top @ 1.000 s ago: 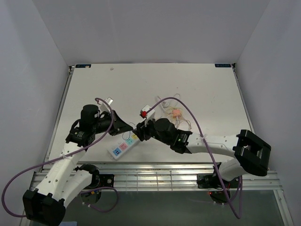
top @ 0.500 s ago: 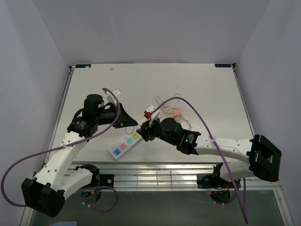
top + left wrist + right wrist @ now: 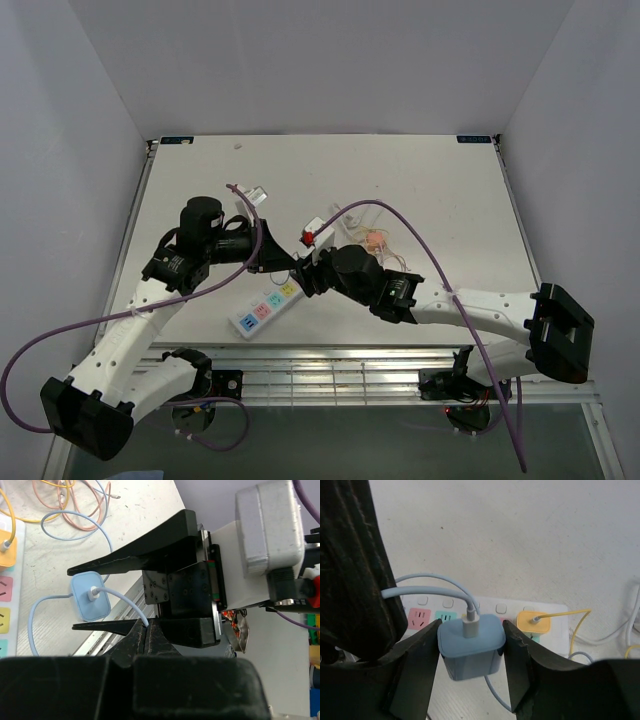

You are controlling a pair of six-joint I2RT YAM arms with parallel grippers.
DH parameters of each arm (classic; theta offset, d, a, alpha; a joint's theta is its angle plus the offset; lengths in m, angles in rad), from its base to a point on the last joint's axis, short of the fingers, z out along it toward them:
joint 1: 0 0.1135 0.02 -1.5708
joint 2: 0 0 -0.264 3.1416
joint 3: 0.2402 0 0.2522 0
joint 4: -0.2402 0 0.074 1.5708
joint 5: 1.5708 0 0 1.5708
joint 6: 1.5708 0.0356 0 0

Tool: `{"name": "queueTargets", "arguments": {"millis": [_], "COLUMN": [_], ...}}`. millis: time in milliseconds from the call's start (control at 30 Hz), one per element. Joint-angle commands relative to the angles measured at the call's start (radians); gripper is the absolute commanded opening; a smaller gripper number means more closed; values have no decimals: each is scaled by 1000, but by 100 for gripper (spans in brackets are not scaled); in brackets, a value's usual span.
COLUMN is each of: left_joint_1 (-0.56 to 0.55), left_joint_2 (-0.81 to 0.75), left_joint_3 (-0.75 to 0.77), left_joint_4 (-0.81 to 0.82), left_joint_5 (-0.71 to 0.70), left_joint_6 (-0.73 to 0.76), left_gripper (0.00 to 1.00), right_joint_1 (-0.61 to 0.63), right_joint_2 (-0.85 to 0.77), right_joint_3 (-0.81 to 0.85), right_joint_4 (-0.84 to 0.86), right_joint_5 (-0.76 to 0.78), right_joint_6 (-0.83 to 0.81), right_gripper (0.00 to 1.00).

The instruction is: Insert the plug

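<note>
While the blue plug (image 3: 470, 655) is clamped between the fingers of the right gripper (image 3: 471, 632) at lower centre of the right wrist view, held over the white power strip (image 3: 556, 626), its pale cable (image 3: 122, 600) pinched in the closed left gripper (image 3: 149, 626), yellow plug (image 3: 534, 621) seated in the strip.

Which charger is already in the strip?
The yellow charger, seated in the power strip; the blue charger is off it, held in the right gripper.
</note>
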Motion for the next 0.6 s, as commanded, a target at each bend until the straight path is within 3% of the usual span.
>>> {"name": "queueTargets", "arguments": {"millis": [0, 567], "left_joint_1": [-17, -43], "left_joint_2": [-11, -25], "left_joint_3": [44, 56], "left_joint_4": [8, 18], "left_joint_5": [81, 150], "left_joint_6": [31, 35], "left_gripper": [0, 0], "right_joint_1": [5, 5], "right_joint_2": [-22, -31], "right_joint_3": [30, 18], "right_joint_4": [-12, 72], "right_joint_5": [33, -25], "right_joint_6": [-1, -53], "right_gripper": [58, 63]}}
